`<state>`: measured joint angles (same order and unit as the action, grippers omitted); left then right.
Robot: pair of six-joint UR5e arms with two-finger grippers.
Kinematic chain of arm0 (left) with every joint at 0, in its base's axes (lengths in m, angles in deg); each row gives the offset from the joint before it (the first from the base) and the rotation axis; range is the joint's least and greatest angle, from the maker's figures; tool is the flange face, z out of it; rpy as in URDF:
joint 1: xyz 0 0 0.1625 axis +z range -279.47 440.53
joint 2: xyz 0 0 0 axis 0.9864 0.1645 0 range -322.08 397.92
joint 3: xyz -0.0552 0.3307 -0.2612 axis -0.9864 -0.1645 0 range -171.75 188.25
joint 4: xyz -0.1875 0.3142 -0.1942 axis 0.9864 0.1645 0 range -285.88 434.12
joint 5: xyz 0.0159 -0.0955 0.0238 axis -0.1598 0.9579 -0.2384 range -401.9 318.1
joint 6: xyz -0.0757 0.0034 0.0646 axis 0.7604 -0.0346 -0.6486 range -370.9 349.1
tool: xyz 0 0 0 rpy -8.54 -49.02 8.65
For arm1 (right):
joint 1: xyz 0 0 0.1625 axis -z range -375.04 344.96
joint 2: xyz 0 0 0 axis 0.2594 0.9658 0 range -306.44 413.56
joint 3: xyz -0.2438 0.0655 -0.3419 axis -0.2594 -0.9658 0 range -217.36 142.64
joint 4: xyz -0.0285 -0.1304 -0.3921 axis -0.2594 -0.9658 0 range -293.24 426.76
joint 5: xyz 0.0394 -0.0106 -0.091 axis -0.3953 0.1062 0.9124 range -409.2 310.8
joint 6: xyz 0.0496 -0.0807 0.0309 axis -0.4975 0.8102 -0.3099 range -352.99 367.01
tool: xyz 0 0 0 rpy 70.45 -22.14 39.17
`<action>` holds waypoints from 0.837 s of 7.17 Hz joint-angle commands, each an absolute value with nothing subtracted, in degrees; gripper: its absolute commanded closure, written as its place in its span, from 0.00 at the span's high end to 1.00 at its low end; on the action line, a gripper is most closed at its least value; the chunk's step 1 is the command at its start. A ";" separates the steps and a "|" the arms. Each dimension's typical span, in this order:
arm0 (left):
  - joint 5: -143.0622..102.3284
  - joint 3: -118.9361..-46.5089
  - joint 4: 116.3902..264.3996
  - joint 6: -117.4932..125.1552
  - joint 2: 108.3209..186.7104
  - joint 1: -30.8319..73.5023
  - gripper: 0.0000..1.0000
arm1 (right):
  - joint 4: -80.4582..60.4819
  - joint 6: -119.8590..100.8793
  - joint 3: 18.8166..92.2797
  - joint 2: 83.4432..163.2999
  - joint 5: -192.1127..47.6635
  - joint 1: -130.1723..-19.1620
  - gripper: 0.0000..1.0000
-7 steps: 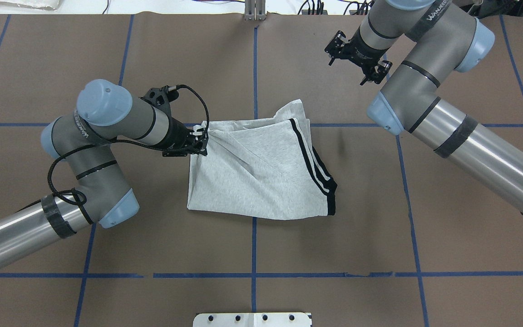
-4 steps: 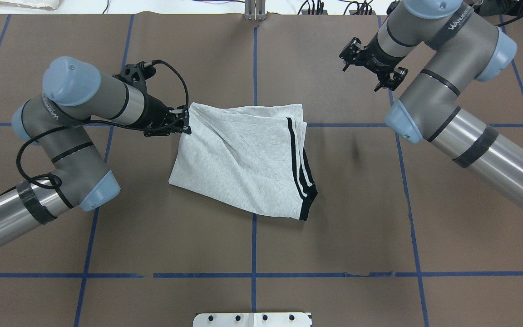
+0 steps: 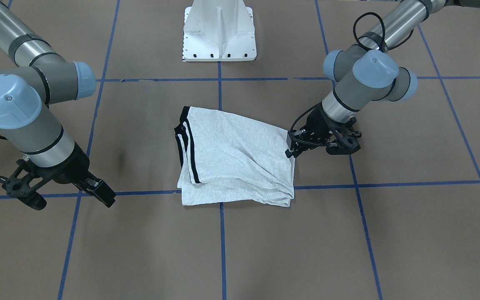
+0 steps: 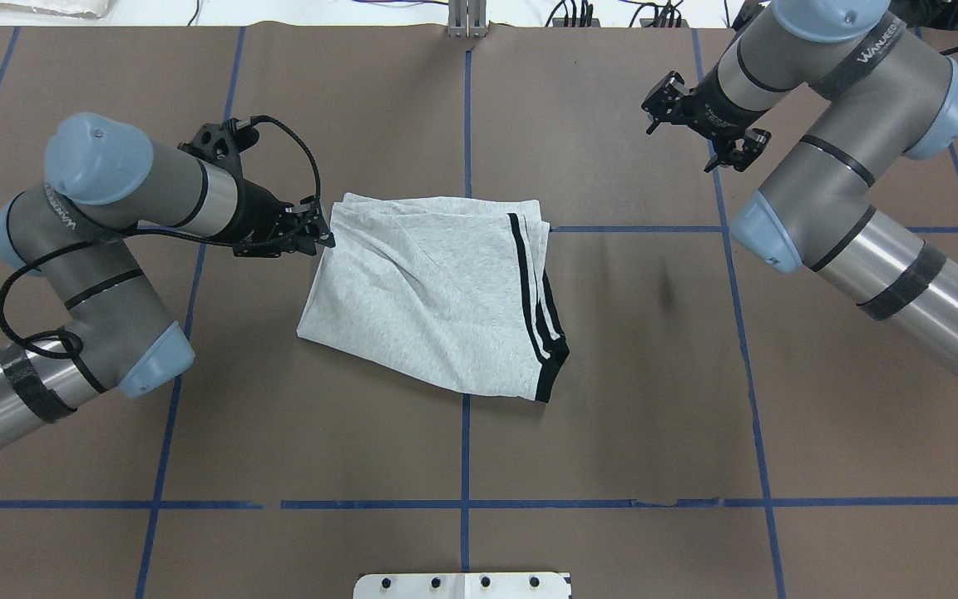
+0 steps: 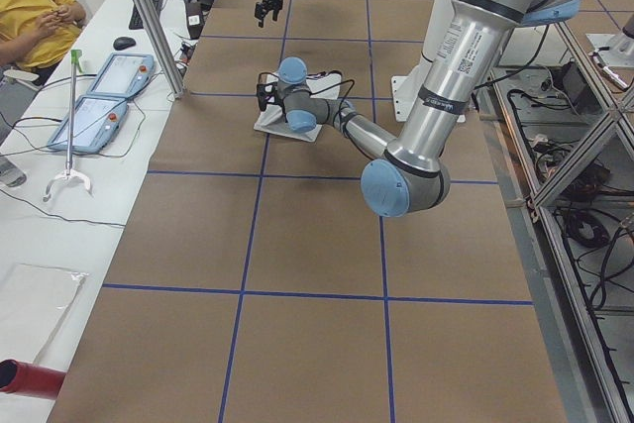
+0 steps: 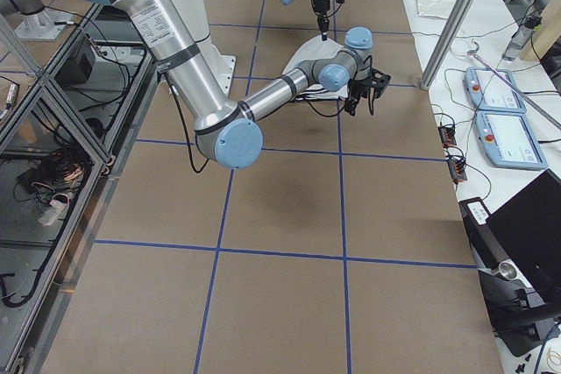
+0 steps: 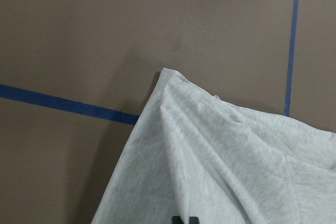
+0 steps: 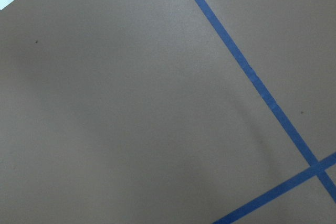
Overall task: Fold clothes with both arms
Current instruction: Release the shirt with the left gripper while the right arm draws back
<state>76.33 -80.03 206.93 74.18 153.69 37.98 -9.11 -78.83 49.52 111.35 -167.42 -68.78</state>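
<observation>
The grey T-shirt (image 4: 429,291) lies folded plain side up at the table's middle, its black-white striped trim (image 4: 533,299) along the right edge. My left gripper (image 4: 321,237) is shut on the shirt's far left corner, low over the table. From across the table the left gripper (image 3: 292,148) pinches that corner of the shirt (image 3: 231,154). The left wrist view shows wrinkled grey shirt cloth (image 7: 236,166) spreading out from the fingertips. My right gripper (image 4: 664,93) hangs open and empty at the far right, well apart from the shirt; its wrist view shows only bare table.
Blue tape lines (image 4: 466,125) cross the brown table cover. The white pedestal (image 3: 219,37) stands at the robot's edge. Beyond the table's far edge sit two teach pendants (image 5: 99,96) and a seated person (image 5: 30,7).
The left gripper has pulled the shirt's corner left and away from the robot, sliding the whole shirt leftward. The right arm has drawn back to the right.
</observation>
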 commanded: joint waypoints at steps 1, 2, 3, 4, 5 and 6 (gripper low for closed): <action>76.31 -80.43 206.92 74.27 152.53 38.08 0.77 | -9.18 -78.86 49.65 111.48 -167.42 -68.82 1.00; 76.49 -81.39 207.01 74.27 152.18 37.73 0.77 | -9.44 -78.86 50.78 112.27 -167.42 -69.09 1.00; 76.31 -83.14 207.09 74.27 151.31 37.73 0.77 | -9.44 -78.86 54.01 115.32 -167.42 -69.00 1.00; 76.31 -82.38 207.18 74.18 151.30 38.25 0.77 | -10.14 -78.86 55.96 116.39 -167.50 -69.00 1.00; 75.96 -81.67 207.36 74.00 151.39 38.60 0.76 | -11.19 -78.86 56.85 116.58 -167.50 -69.00 1.00; 73.18 -80.10 207.62 73.83 152.26 39.48 0.76 | -11.29 -78.86 56.86 116.58 -167.50 -69.00 1.00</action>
